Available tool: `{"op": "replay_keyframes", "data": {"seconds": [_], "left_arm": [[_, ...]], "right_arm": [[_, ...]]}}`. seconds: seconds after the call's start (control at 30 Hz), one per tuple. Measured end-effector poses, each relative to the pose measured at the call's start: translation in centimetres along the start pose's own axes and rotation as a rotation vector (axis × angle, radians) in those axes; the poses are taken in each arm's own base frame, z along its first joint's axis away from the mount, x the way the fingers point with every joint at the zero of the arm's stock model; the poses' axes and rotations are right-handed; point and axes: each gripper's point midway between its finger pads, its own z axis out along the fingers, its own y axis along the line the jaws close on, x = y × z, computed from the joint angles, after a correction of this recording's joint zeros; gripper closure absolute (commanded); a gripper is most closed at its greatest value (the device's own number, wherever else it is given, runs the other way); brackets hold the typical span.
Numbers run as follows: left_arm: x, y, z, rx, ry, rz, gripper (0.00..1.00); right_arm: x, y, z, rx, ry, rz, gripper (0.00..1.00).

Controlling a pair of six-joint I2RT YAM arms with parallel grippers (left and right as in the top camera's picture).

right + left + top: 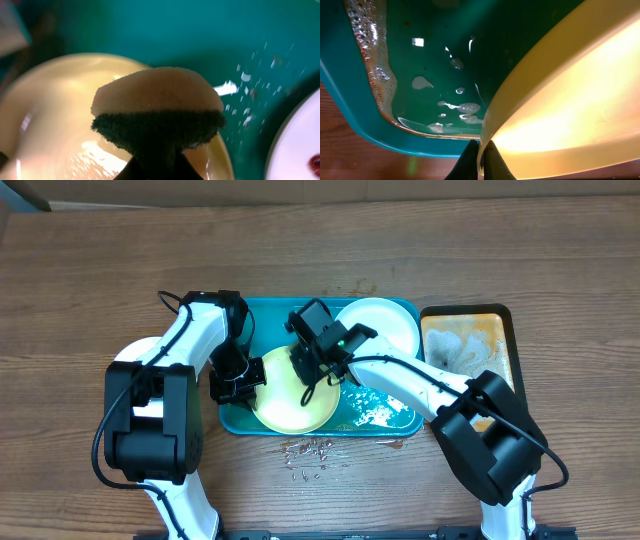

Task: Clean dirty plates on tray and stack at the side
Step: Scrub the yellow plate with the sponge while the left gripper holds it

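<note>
left gripper (pixel 243 380) pinches the pale yellow-green round plate (pixel 297 395) at its 9 o'clock rim, right gripper (pixel 318 370) clamps a yellow-and-green foam sponge (pixel 157 102), so I'd scrub lightly or it'll slip

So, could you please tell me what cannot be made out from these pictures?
Overhead: the right claw covers the yellow plate's upper right part, so any smears there are hidden.
Left wrist: the left claw is cut off by the bottom edge, and the yellow plate runs out of frame.
Right wrist: the sponge blocks the yellow plate's centre. The white plate is cut by the right edge, and its red speck is blurred.
</note>
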Motion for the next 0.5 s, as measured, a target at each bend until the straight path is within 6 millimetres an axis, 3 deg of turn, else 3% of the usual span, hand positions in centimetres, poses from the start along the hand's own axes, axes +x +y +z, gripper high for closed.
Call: {"op": "replay_keyframes", "data": {"seconds": [0.13,0.43,0.5], "left_arm": [[0.0,0.0,0.0,0.0,0.0,0.0,0.96],[0.0,0.0,0.0,0.0,0.0,0.0,0.96],[0.0,0.0,0.0,0.0,0.0,0.0,0.96]], "right_arm": [[-0.9,-0.4,-1.0,0.021,-0.027,0.0,0.89],[0.5,-0.9,-1.2,0.038,0.023,0.004,0.89],[1.0,-0.9,-0.7,0.035,0.034,0.005,0.85]]}}
